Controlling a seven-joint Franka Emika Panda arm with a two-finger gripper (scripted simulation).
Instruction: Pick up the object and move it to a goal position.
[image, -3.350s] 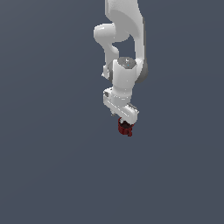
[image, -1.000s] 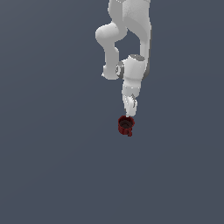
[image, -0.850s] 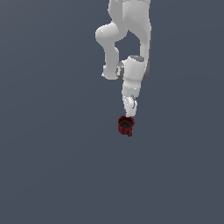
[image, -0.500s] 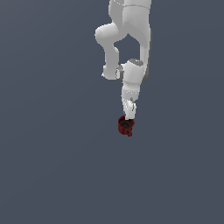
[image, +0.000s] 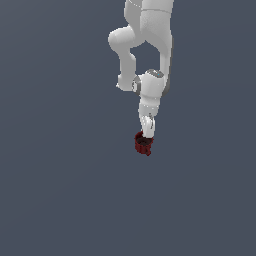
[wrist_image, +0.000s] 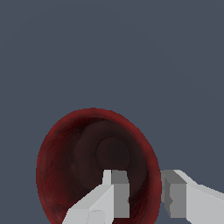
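You have the gripper (wrist_image: 139, 197) pinched on the wall of the small dark red mug (image: 143, 143): in the wrist view one finger (wrist_image: 114, 192) sits inside the dark bowl and the other outside the rim, with the red wall between them. So the jaws are closed on the mug's side, not spread around its whole body.

In the exterior view the mug hangs directly under the fingertips, below the white arm (image: 150, 95), against a plain grey ground. No counter edge, corner or shadow shows, so you cannot tell whether it rests on anything or is already lifted. No goal marker is visible either.

Judge the mug as rigid and light, far smaller than the hand holding it. A hard, curved wall gives the flat pads little contact, so expect it to pivot or slip if you swing quickly. The little handle is hard to make out in these views and looks too small to take; the rim wall is the sensible hold. Keep the squeeze steady and move smoothly.
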